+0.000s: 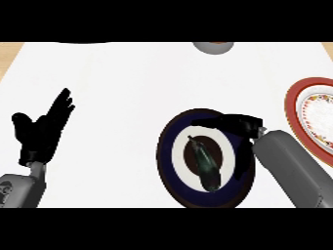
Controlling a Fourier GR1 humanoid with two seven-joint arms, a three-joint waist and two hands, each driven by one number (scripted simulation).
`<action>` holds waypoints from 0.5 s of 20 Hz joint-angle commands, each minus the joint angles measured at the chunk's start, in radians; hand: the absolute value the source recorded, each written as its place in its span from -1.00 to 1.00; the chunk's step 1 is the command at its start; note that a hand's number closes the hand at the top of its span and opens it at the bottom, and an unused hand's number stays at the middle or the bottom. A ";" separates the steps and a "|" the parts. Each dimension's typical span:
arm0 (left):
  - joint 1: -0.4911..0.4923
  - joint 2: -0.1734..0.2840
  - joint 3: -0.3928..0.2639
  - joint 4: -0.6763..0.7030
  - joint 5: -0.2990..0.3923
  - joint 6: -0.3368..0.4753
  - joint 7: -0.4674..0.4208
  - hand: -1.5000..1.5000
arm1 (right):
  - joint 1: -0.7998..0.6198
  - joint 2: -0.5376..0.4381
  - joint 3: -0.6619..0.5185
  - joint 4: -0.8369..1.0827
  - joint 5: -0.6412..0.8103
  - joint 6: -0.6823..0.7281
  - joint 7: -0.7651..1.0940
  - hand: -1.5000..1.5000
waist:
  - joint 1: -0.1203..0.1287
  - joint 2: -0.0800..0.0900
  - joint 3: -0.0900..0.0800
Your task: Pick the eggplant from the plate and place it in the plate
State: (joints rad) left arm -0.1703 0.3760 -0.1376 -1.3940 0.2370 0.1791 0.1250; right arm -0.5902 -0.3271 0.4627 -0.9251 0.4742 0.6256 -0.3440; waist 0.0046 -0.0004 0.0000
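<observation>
Eggplant [205, 163] lies on blue plate [170, 161], ungrasped. Right hand [237, 122] at the rim, fingers state indeterminable; red plate [296, 105] presumably destination. Left hand [45, 128] idle, fingers released.

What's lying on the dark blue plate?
A dark eggplant lies on the dark blue plate. The right hand covers part of the plate's right rim, so nothing can be seen there.

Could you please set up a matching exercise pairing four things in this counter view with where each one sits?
Things:
1. dark eggplant
2. red-rimmed floral plate
3. left hand
4. right hand

Places:
A. right edge of the view
B. open, fingers up, at the left
C. lying on the dark blue plate
D. over the blue plate's right rim

Pairs: 1-C, 2-A, 3-B, 4-D
</observation>
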 commanded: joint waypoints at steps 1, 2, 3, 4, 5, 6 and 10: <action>0.077 0.006 0.021 -0.075 -0.029 -0.012 0.010 0.00 | 0.026 0.036 -0.012 -0.076 0.036 0.051 0.072 -1.00 | 0.000 -0.001 0.000; 0.022 -0.024 0.014 -0.046 -0.033 -0.009 0.034 0.00 | -0.033 0.080 -0.004 0.081 0.085 0.009 0.002 -1.00 | 0.005 0.002 0.000; 0.058 -0.025 0.031 -0.042 -0.038 -0.025 0.010 0.00 | 0.009 0.055 -0.018 -0.007 0.087 0.046 0.034 -1.00 | 0.000 0.000 0.000; 0.048 -0.011 0.047 -0.073 -0.033 -0.049 0.043 0.00 | 0.064 0.046 -0.021 -0.040 0.111 0.007 0.019 -1.00 | -0.002 0.000 0.000; 0.029 -0.047 0.041 -0.016 -0.049 -0.032 0.000 0.00 | -0.036 0.086 -0.030 0.054 0.123 0.037 0.024 -1.00 | 0.002 0.001 0.000; -0.007 -0.010 0.070 0.005 -0.053 -0.052 0.027 0.00 | 0.058 0.070 -0.027 -0.104 0.110 0.052 0.105 -1.00 | -0.007 -0.001 0.000; -0.009 -0.038 0.090 0.024 -0.057 -0.079 -0.001 0.00 | 0.022 0.184 -0.027 0.023 0.191 -0.043 0.094 -1.00 | -0.001 0.001 0.000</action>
State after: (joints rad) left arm -0.1645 0.3385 -0.0781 -1.3882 0.1852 0.1299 0.1315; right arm -0.5785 -0.2226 0.4307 -0.9117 0.6177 0.6158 -0.2927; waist 0.0016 -0.0034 -0.0032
